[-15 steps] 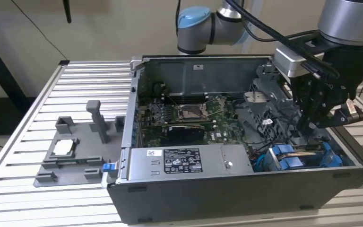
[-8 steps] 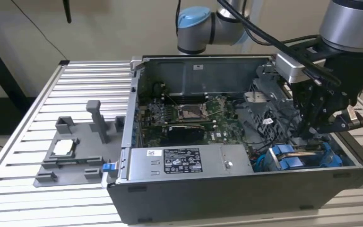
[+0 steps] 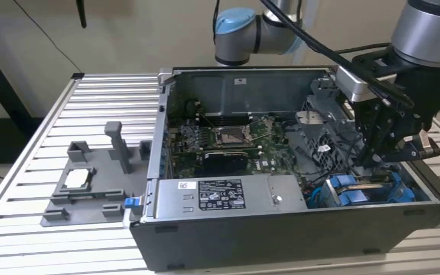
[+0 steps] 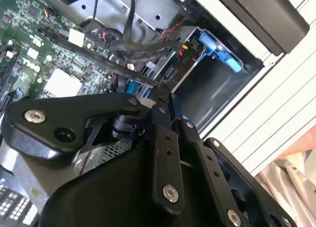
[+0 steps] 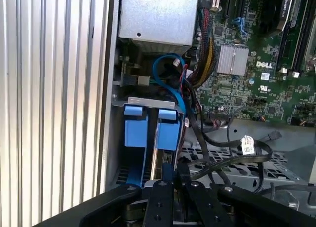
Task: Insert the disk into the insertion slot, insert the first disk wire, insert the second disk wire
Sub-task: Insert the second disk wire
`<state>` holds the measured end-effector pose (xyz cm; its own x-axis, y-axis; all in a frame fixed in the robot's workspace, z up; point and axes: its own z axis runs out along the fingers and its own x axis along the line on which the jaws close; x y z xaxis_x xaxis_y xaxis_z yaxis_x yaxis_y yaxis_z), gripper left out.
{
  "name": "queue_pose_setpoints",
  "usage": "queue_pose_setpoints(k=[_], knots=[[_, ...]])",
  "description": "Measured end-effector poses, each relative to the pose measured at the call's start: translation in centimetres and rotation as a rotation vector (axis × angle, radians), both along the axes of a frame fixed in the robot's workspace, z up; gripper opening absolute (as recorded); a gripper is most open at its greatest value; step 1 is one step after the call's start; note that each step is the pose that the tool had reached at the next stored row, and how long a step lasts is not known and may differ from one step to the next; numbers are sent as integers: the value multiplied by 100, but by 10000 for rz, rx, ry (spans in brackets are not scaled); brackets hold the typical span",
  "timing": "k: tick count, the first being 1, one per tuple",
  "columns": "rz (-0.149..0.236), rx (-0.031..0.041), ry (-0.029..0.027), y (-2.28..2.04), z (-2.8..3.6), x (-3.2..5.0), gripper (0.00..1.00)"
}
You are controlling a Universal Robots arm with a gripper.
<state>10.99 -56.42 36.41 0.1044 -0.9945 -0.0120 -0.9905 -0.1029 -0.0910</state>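
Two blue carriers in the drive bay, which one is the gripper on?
In the first wrist view, the gripper is on the blue carrier nearer the loose black cables; the other blue carrier, nearer the case side wall, stands apart from it.

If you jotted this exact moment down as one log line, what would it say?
stage: disk insertion | tool: low inside the open computer case, at the drive bay | disk: blue carrier standing on edge in the bay | loose black cables beside it

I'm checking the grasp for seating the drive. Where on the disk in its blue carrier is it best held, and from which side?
Probably by its upper edge, from above through the open side of the computer case. The disk stands on edge in the bay at the case's corner, blue tabs uppermost, with walls around its faces, so only that edge is free. The tool sits right over it.
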Motion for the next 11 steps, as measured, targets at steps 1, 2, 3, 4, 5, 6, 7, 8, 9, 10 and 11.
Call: queue_pose_setpoints(k=[1,2,3,4,5,6,7,8,9,10,11], knots=[[0,0,122,-3,-2,26,16],[-1,0,247,-6,-5,51,16],[-1,0,346,-9,-9,75,16],[0,8,410,-12,-16,96,16],[0,26,448,-16,-22,115,16],[1,59,469,-20,-29,131,16],[2,110,485,-26,-34,147,16],[4,172,498,-32,-40,161,16],[5,242,512,-38,-45,173,16],[6,300,530,-44,-48,180,16],[7,329,548,-50,-55,181,16]])
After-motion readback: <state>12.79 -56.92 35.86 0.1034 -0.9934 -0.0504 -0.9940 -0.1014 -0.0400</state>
